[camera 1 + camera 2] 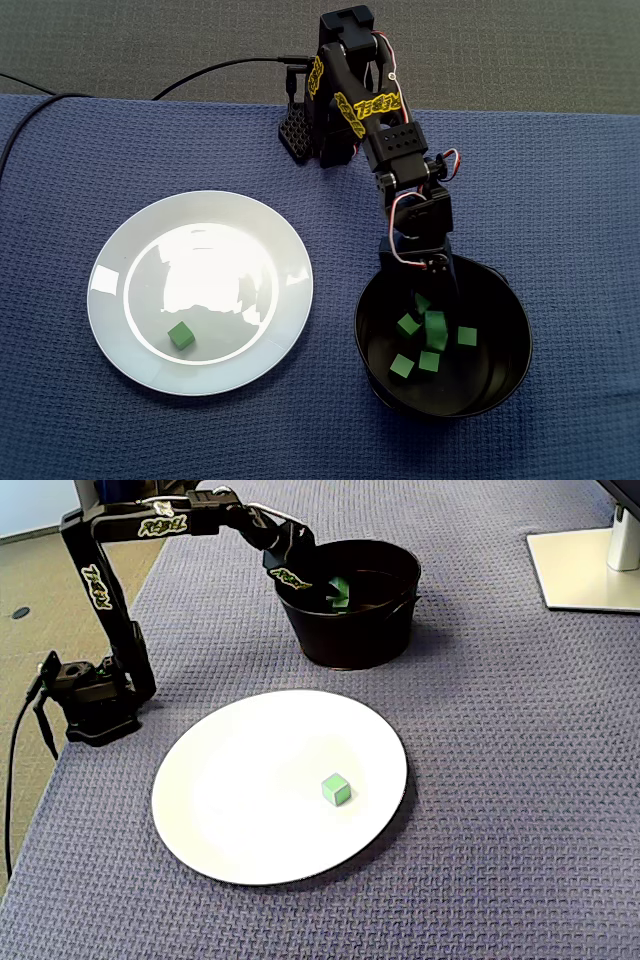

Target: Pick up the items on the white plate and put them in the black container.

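One green cube point(181, 336) point(337, 790) lies on the white plate point(110, 330) point(200, 780), towards its near right part in a fixed view. The black container point(520, 340) point(350, 640) holds several green cubes point(429, 361). My gripper point(428, 298) point(335, 592) reaches down over the container's rim. A green cube point(339, 588) shows between its fingers above the container's floor, and the fingers are starting to open. The fingertips are partly hidden by the wrist in a fixed view.
The arm's base point(300, 135) point(90, 695) is clamped at the edge of the blue cloth point(560, 180), with a black cable point(210, 72) running off it. A white stand base point(590, 565) sits at the far right corner.
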`<state>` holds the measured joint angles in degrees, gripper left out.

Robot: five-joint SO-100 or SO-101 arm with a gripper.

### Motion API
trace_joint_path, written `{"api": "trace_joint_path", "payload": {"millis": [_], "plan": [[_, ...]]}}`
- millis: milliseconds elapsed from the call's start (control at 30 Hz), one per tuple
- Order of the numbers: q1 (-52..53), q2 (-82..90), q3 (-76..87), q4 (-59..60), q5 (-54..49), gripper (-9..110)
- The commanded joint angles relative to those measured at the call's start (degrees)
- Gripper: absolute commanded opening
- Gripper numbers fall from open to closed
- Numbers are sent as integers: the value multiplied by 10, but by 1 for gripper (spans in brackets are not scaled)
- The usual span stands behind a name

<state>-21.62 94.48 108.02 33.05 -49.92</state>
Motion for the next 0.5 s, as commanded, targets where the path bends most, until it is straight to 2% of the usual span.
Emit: {"api": "trace_joint_path", "payload": {"millis": [0, 100, 200, 267, 467], "plan": [[5, 33, -49, 62, 8, 24], [29, 56, -123, 138, 20, 24], [89, 79, -273, 249, 94, 21], [147, 95, -377, 301, 149, 19], [353, 111, -609, 429, 221, 17]]}}
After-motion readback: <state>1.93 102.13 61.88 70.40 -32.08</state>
